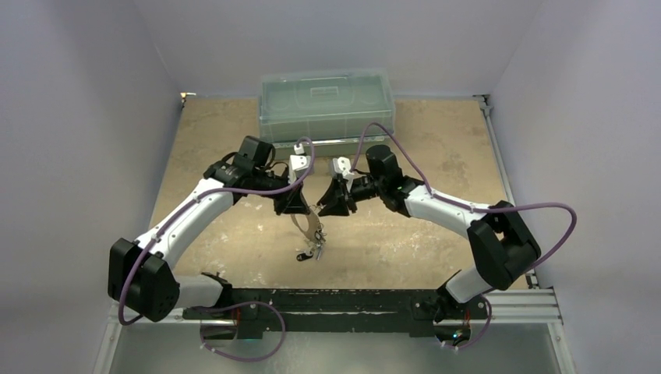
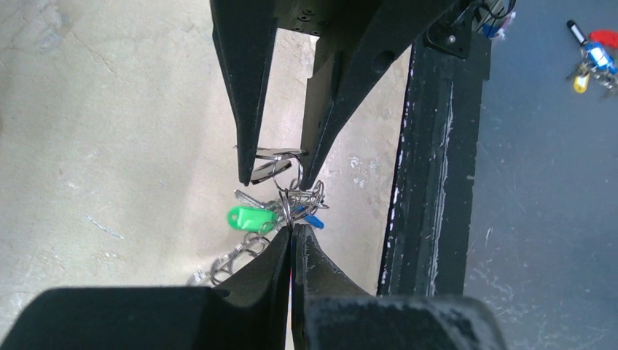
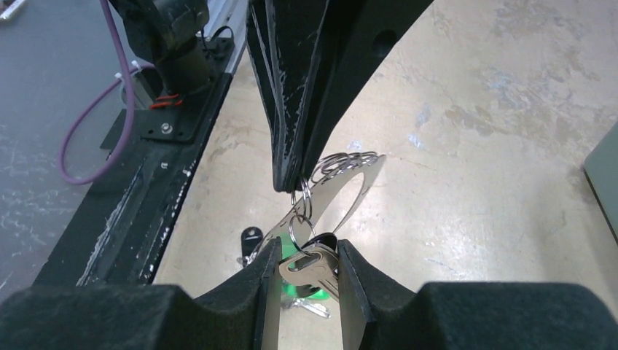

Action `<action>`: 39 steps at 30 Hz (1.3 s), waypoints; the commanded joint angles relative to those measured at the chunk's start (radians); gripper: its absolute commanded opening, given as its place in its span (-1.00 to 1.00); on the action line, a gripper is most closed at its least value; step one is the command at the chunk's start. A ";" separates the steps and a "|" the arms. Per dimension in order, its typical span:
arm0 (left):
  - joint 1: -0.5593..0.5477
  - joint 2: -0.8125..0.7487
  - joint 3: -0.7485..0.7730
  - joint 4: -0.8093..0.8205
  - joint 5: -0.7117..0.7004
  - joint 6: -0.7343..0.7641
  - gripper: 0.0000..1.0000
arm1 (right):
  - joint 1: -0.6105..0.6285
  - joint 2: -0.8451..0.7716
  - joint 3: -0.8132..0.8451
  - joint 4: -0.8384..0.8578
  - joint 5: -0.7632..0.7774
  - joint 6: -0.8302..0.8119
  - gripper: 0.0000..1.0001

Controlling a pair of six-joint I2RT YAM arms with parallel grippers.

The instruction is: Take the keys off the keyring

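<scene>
The step in hand is separating one key from the bunch, with the load shared between both arms above the tan, mottled tabletop [image 1: 436, 234], near the centre of the overhead view.

The left gripper [image 2: 291, 230] has its black jaws pressed almost fully together, pinching a thin ring wire at the lower middle of its wrist view. That wire looks to be part of a small split ring, though the bunching makes this hard to confirm.

The right gripper [image 3: 306, 246] has its jaws drawn in only as far as a plain silver metal key [image 3: 310, 266] allows. The silver key lies flat between them at the lower centre of that wrist view and seems to touch both.

The remaining small metal keys [image 1: 313, 251] dangle just below the two grippers. One of them has a green plastic head [image 2: 250, 218].

In my judgement, the next move is for the right arm to work the silver key along its ring toward the split while the left holds firm. The pull should be short and controlled, because the wire could slip from the pinch.
</scene>
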 commanded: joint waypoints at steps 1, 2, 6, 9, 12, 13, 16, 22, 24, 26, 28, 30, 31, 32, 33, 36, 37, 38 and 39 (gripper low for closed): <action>0.006 -0.029 0.013 0.021 -0.017 -0.119 -1.00 | -0.031 -0.038 0.022 -0.081 0.016 -0.084 -1.00; 0.006 -0.037 0.004 0.032 -0.023 -0.129 -1.00 | -0.033 -0.038 0.025 -0.088 0.018 -0.093 -1.00; 0.006 -0.061 -0.021 0.079 -0.025 -0.169 -1.00 | -0.034 -0.038 0.022 -0.094 0.039 -0.109 -1.00; 0.006 -0.073 -0.035 0.096 -0.020 -0.183 -1.00 | -0.035 -0.035 0.013 -0.069 0.066 -0.096 -1.00; 0.006 -0.085 -0.050 0.107 -0.021 -0.191 -1.00 | -0.034 -0.030 0.003 -0.042 0.073 -0.082 -1.00; 0.006 -0.086 -0.052 0.106 -0.021 -0.193 -1.00 | -0.035 -0.028 0.000 -0.033 0.070 -0.078 -1.00; 0.006 -0.090 -0.055 0.084 0.007 -0.149 -1.00 | -0.035 -0.023 0.003 -0.018 0.047 -0.074 -1.00; 0.029 -0.153 -0.059 0.080 0.045 0.074 -0.35 | -0.033 -0.006 0.047 -0.066 -0.034 -0.119 -1.00; 0.044 -0.162 -0.058 0.085 0.062 0.150 -0.23 | -0.030 -0.004 0.074 -0.092 -0.060 -0.131 -1.00; 0.046 -0.159 -0.063 0.081 0.061 0.236 -0.19 | -0.021 -0.005 0.097 -0.130 -0.076 -0.150 -1.00; 0.046 -0.153 -0.080 0.099 0.072 0.288 -0.18 | -0.014 -0.008 0.116 -0.171 -0.086 -0.171 -1.00; 0.046 -0.151 -0.102 0.108 0.091 0.364 -0.15 | -0.005 -0.013 0.132 -0.219 -0.087 -0.207 -1.00; 0.046 -0.156 -0.113 0.118 0.094 0.396 -0.14 | 0.000 -0.016 0.141 -0.259 -0.082 -0.232 -1.00; 0.046 -0.163 -0.129 0.149 0.088 0.403 -0.14 | 0.008 -0.018 0.148 -0.289 -0.077 -0.253 -1.00; 0.046 -0.169 -0.144 0.178 0.082 0.404 -0.14 | 0.011 -0.020 0.154 -0.312 -0.073 -0.267 -1.00; 0.044 -0.161 -0.158 0.196 0.103 0.442 -0.15 | 0.014 -0.024 0.161 -0.337 -0.070 -0.276 -1.00; 0.041 -0.151 -0.157 0.187 0.111 0.451 -0.15 | 0.014 -0.023 0.162 -0.335 -0.065 -0.275 -1.00; 0.033 -0.143 -0.159 0.187 0.117 0.452 -0.16 | 0.014 -0.022 0.164 -0.334 -0.062 -0.273 -1.00; 0.027 -0.137 -0.164 0.200 0.121 0.442 -0.16 | 0.014 -0.020 0.166 -0.332 -0.061 -0.270 -1.00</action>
